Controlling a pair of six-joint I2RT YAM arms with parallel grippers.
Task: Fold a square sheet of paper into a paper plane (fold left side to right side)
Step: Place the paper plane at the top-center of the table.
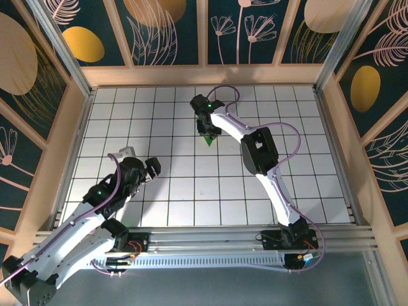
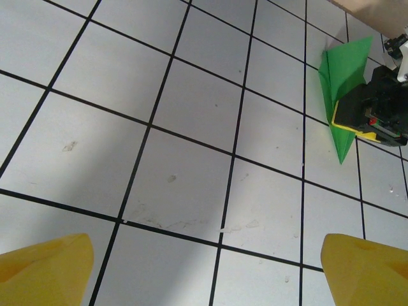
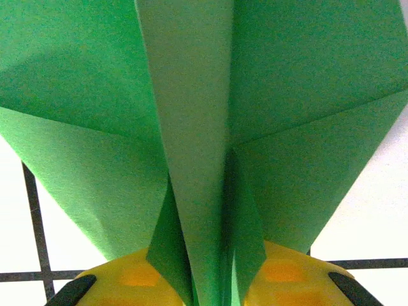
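Paper plane sits at far centre of the white tiled surface, bright green, already folded to a dart, pointed tip toward the near side. Layered creases are clear in the right wrist view: the paper plane has a central ridge running down the middle, wings spreading left and right, and several thin layers bunched at the bottom.

Right gripper reaches over from the near right and points down onto the plane's narrowing part. From the right wrist, right gripper has its yellow fingers one on each side of the central ridge, close against the layers. Can't tell whether they're pinching the ridge or just bracketing it. In the left wrist view the plane is at upper right, with the black-and-yellow right gripper over its right side and the tip poking out below. It looks to be lying on the tiles, but contact under the gripper is not clear.

Left gripper is near left, well apart from the plane, over bare tiles. From the left wrist, left gripper has its yellow fingers spread wide, one at each bottom corner, nothing between them but grid lines and a few scuffs.
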